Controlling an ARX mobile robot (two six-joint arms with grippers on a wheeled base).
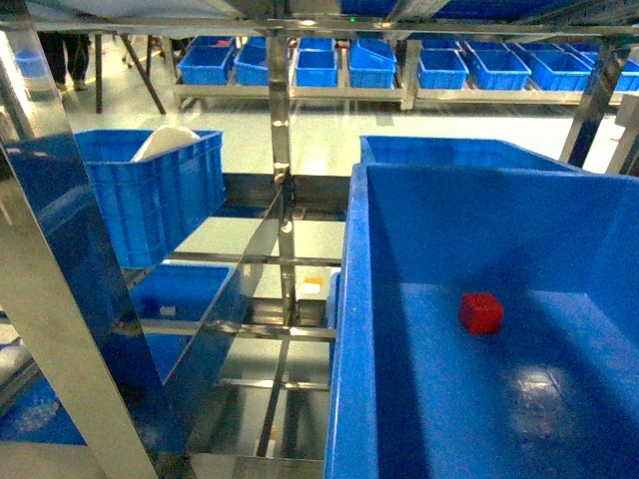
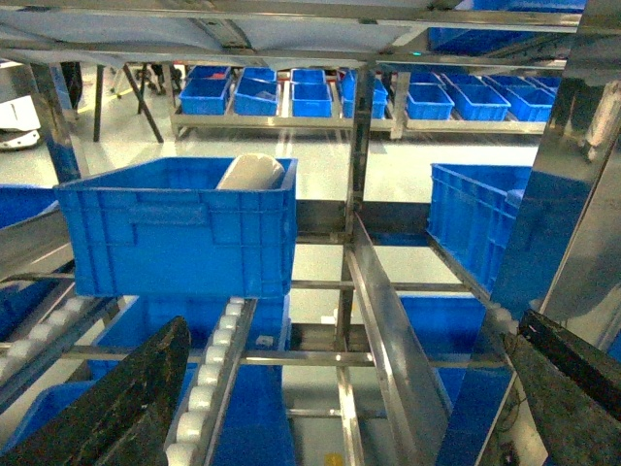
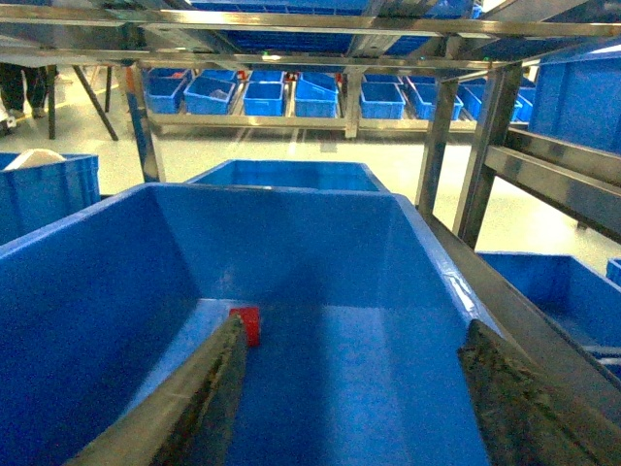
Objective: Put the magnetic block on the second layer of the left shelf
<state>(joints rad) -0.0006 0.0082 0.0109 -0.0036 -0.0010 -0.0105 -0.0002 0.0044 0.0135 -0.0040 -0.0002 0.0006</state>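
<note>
Nearest the right wrist camera, the right gripper (image 3: 354,398) hangs with its two dark fingers (image 3: 209,398) spread wide apart and nothing between them, poised over the open top of a deep blue crate (image 1: 344,329). The magnetic block (image 1: 481,312), a small red cube, lies loose on the floor of that crate, just beyond the tip of the gripper's left finger in the right wrist view and well clear of the crate walls in the head view. The left gripper (image 2: 340,408) is likewise wide open and empty, its fingers framing the steel rack's rails (image 2: 383,320) and a white roller track (image 2: 209,388). Further back on the left shelf second layer (image 2: 320,284) sits another blue crate (image 2: 179,233) holding a white object (image 2: 250,173). Beyond, across the pale floor, rows of blue bins (image 1: 319,65) line a distant rack.
</note>
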